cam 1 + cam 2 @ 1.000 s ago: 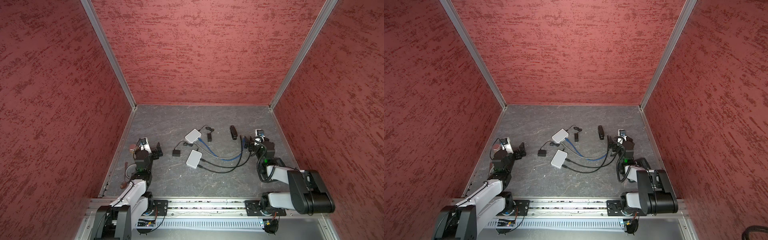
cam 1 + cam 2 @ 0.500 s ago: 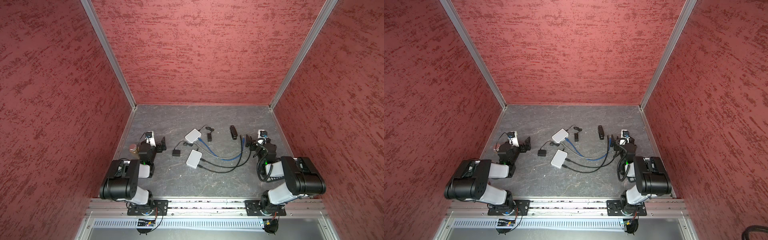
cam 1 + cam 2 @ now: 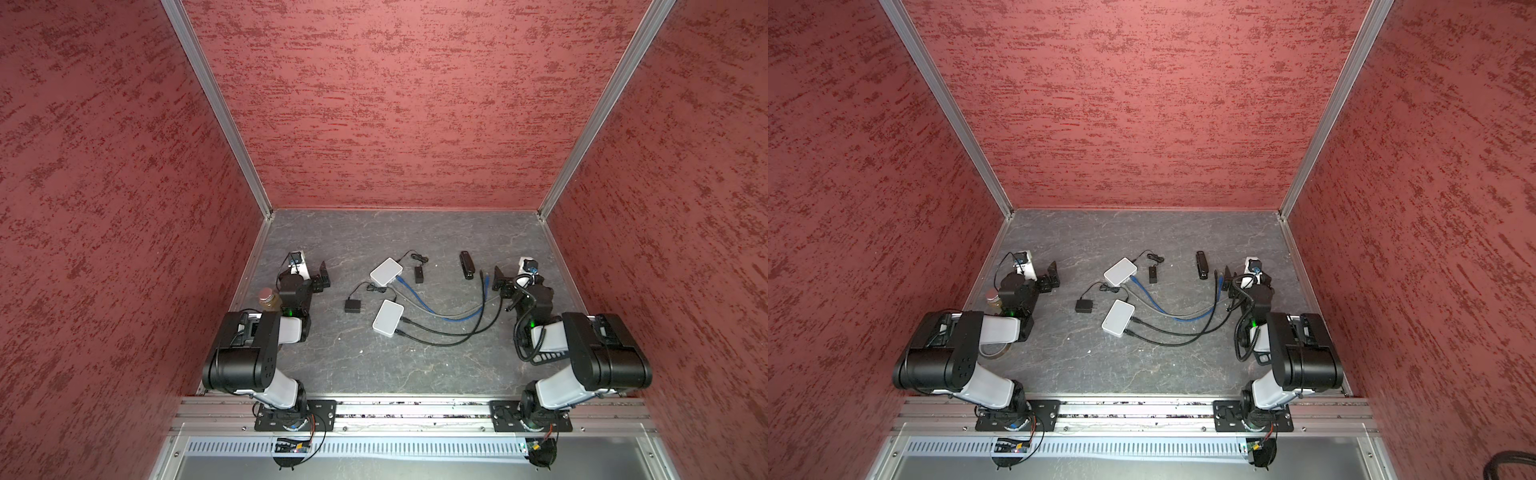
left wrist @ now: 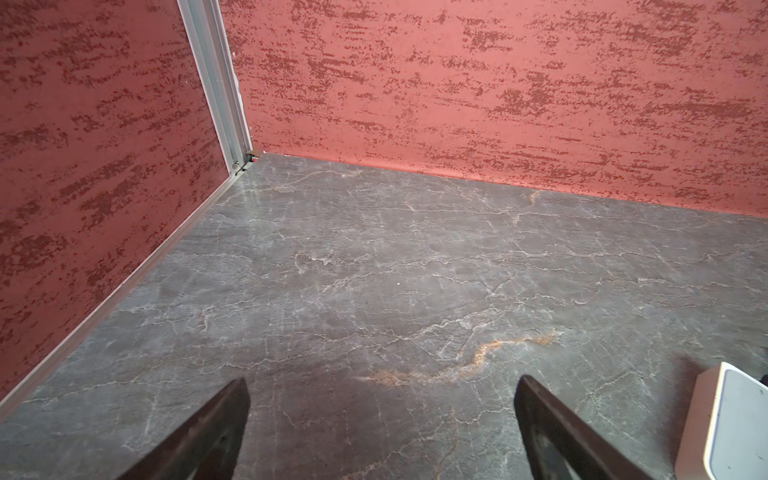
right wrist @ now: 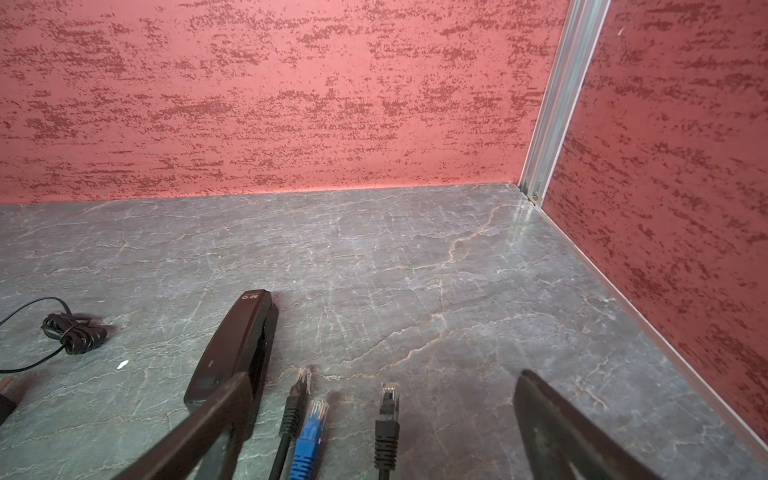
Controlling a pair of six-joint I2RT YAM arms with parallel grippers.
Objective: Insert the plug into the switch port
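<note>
Lying just ahead of the right gripper, three free Ethernet plugs are seen on the table. A blue plug is there, with a black plug just beside it toward the stapler, and a lone black plug a little apart. Which one is meant by the task cannot be told.

Right gripper: jaws spread wide, nothing held. Left gripper: also spread wide and empty, over bare table, with a corner of a white switch caught at the frame edge.

Key relation: all three plugs are laid with the long axis toward the back wall, tips away from the right wrist and cords trailing back under it. In a top view the blue cord is traced to the far switch and the black cords to the near switch. Both switches are set mid-table, between the arms, with the cabled sides turned toward the right arm.

The plugs are judged nearer the right arm and the switches nearer the left. After pickup, a swing of the plug tip round toward the switches is probably needed. Free ports are too small to be made out.
</note>
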